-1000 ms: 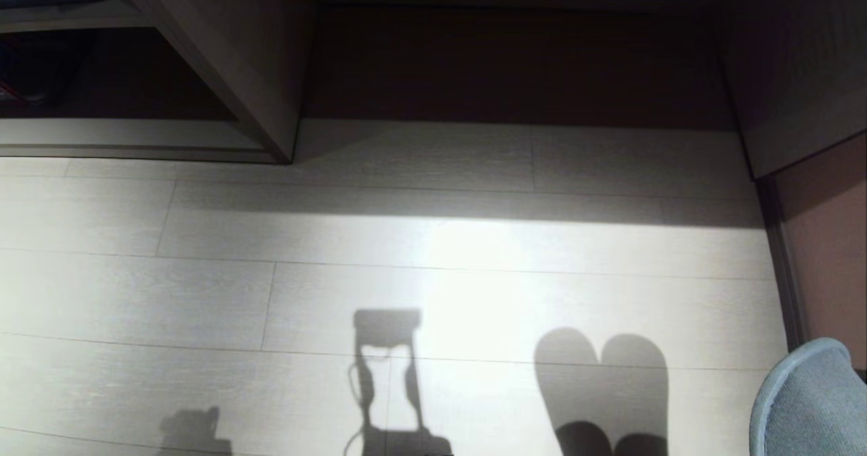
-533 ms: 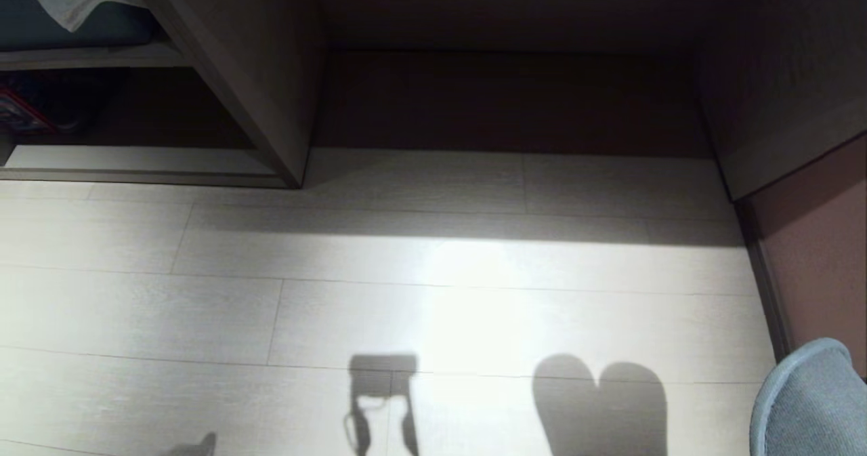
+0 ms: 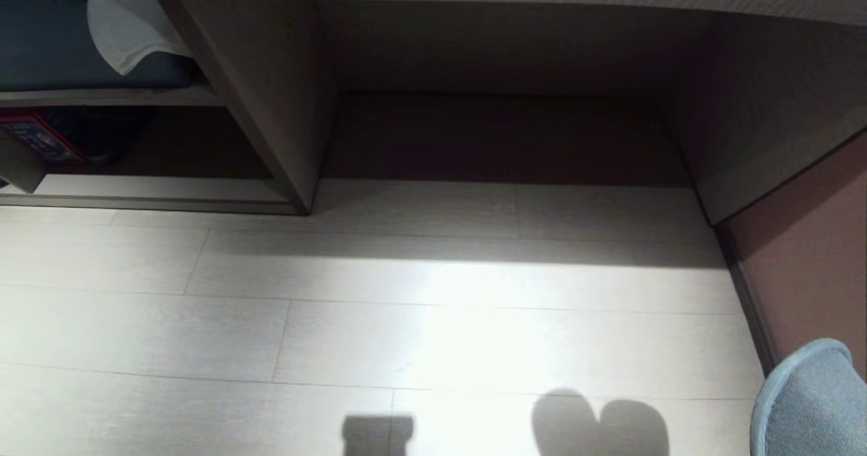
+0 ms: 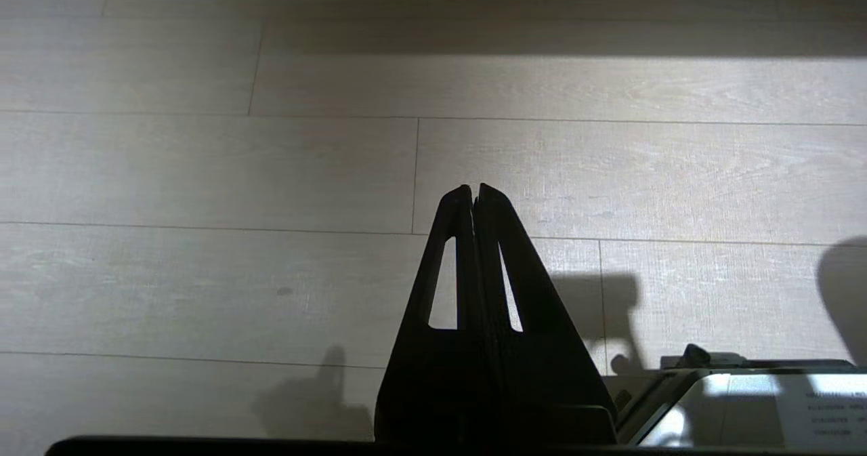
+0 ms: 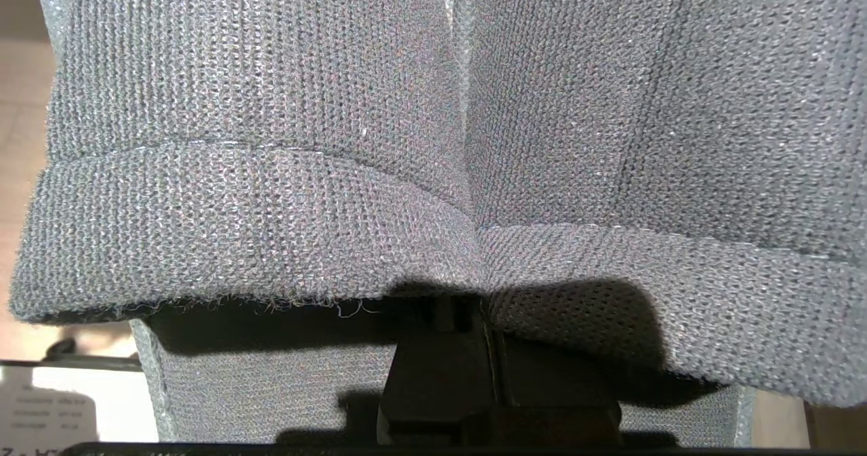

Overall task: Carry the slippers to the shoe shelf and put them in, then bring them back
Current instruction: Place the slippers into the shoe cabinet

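Slippers (image 5: 433, 137) are off the floor, pinched together in the right gripper (image 5: 474, 320); its jaws are clamped on the knit fabric at the cuffs, and the pair fills the right wrist view. In the head view only a grey-blue sole edge shows at lower right, with the pair's shadow on the floor (image 3: 203, 334) at bottom right of centre. Left gripper (image 4: 473, 195) hangs over bare planks, fingers pressed together, holding nothing. Shoe shelf (image 3: 156, 188) sits at left of the frame, well apart from the slippers. Judgement: pickup done; placing in the shelf and the return trip both remain.
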Robot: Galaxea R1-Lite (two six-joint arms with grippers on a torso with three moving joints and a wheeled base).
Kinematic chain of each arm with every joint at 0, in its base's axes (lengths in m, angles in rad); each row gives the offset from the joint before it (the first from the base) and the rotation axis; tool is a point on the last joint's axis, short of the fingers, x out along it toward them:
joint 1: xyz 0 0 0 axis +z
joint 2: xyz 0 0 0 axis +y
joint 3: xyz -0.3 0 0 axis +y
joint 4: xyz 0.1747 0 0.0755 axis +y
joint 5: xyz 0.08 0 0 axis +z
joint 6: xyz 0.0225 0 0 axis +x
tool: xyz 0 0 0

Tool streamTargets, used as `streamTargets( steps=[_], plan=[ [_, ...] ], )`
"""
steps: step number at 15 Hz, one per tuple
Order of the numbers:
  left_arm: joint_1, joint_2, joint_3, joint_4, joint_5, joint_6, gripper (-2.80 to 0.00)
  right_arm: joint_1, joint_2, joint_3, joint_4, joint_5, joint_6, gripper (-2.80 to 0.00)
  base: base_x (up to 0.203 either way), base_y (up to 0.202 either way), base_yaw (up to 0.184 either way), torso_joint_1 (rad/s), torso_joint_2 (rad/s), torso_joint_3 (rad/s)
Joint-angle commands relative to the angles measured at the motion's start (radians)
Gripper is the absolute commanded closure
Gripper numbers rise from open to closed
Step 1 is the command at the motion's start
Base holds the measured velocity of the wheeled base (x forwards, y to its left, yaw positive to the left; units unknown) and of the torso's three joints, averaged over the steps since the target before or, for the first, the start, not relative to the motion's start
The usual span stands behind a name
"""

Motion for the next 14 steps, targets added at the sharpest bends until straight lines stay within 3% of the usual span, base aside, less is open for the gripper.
streamTargets(
  steps=[1, 14],
  plan=[
    [0.0, -0.001, 0.002, -0.01, -0.003, -0.005, 0.0, 0.0, 0.001, 0.002, -0.001, 0.0, -0.001, 0.0, 0.0, 0.0, 0.0, -0.001, 0.0, 0.204],
    [0.0, 0.0, 0.002, -0.01, -0.003, 0.005, 0.0, 0.0, 0.001, 0.002, -0.001, 0.0, 0.001, 0.0, 0.0, 0.0, 0.0, 0.002, 0.0, 0.204]
  ],
)
